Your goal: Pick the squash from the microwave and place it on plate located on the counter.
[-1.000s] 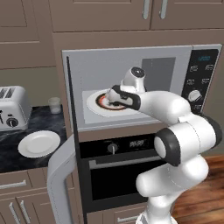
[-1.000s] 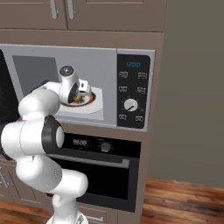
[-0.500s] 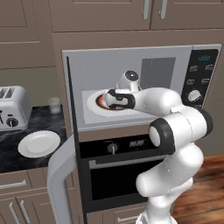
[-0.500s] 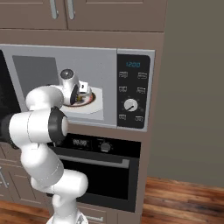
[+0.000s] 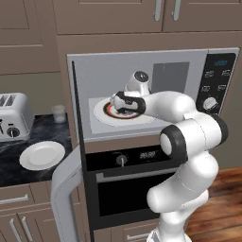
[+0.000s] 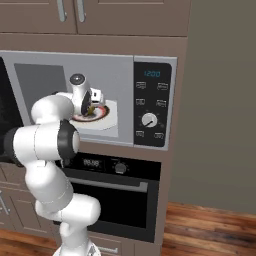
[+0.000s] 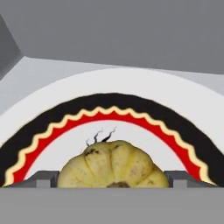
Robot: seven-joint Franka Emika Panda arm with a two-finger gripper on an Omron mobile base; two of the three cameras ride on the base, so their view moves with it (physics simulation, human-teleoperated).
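Observation:
The squash [image 7: 111,165], a ribbed yellow-green lump, is held just above a white plate with red and black rings [image 7: 109,111] inside the open microwave [image 5: 218,80]. My gripper [image 7: 112,180] reaches into the cavity and is closed on the squash, a fingertip [image 7: 43,179] pressed to each side. From the base, the gripper [image 5: 119,102] hangs over the ringed plate [image 5: 103,113], and a bit of yellow squash [image 6: 90,107] shows at the hand. The plain white plate [image 5: 42,155] sits on the black marble counter [image 5: 10,165], left of the microwave.
The microwave door [image 5: 74,142] stands swung out to the left, between the cavity and the counter. A silver toaster [image 5: 12,116] and a small cup [image 5: 58,113] stand at the counter's back. A black oven [image 5: 134,184] sits under the microwave.
The arm has gone in to the squash, gripped it and begun to raise it. The plates have stayed put.

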